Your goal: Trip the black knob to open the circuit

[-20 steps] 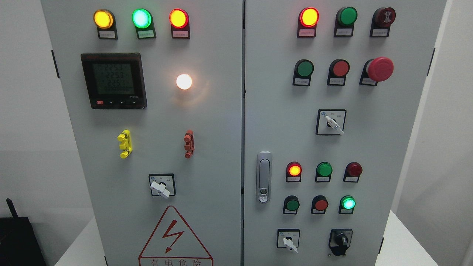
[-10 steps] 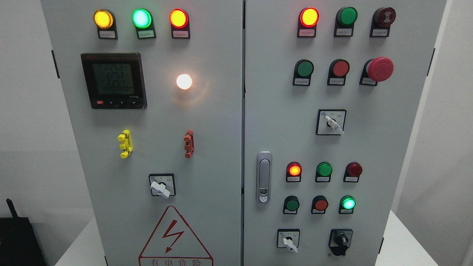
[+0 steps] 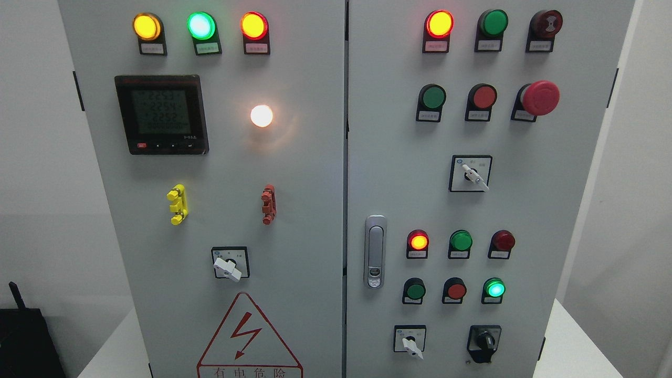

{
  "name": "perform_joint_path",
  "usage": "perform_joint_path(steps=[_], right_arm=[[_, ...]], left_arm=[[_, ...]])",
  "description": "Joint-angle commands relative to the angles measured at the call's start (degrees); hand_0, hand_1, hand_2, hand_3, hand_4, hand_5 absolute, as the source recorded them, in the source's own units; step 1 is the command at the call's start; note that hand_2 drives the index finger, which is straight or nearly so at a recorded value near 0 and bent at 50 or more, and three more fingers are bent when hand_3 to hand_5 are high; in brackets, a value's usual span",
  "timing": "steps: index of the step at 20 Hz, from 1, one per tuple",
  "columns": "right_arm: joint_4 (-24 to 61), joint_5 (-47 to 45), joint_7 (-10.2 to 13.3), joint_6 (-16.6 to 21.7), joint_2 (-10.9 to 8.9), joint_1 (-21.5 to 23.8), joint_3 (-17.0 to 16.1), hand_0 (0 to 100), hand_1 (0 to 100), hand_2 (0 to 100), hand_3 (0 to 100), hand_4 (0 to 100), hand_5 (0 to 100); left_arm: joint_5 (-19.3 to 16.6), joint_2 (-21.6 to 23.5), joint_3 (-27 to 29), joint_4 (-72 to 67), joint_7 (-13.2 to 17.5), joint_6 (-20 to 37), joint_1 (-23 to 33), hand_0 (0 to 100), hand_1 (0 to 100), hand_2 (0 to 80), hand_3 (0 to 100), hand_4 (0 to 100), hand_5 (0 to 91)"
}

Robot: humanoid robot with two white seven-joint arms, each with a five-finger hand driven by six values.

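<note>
The black knob [image 3: 485, 342] is a rotary switch at the lower right of the grey control cabinet's right door [image 3: 556, 210]. Its handle stands roughly upright. Neither of my hands shows in the head view. Nothing touches the knob.
White selector switches sit beside the knob [image 3: 411, 344], higher on the right door [image 3: 474, 176] and on the left door [image 3: 227, 268]. A red mushroom stop button [image 3: 539, 97], lit indicator lamps, a door latch [image 3: 375, 252] and a digital meter [image 3: 161, 113] share the panel. A black object [image 3: 23, 341] stands at the lower left.
Only the meter's digits have changed slightly. The knob and the rest of the panel are as before.
</note>
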State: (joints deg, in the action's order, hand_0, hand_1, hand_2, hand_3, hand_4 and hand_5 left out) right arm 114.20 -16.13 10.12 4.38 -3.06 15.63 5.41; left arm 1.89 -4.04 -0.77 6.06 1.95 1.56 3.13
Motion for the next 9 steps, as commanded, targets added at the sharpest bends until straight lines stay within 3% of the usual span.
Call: perform_joint_path(steps=[1,9], right_arm=[[1.6,0.0,-0.5,0.8,0.07,-0.2,0.0,0,1,0,2,0,0],[1.6,0.0,-0.5,0.8,0.07,-0.2,0.1,0,1,0,2,0,0]], left_arm=[[0.1,-0.1,0.1,0.0,0.0,0.1,-0.1,12,39,0.0,0,0,0.0],[0.1,-0.1,0.1,0.0,0.0,0.1,-0.1,12,39,0.0,0,0,0.0]])
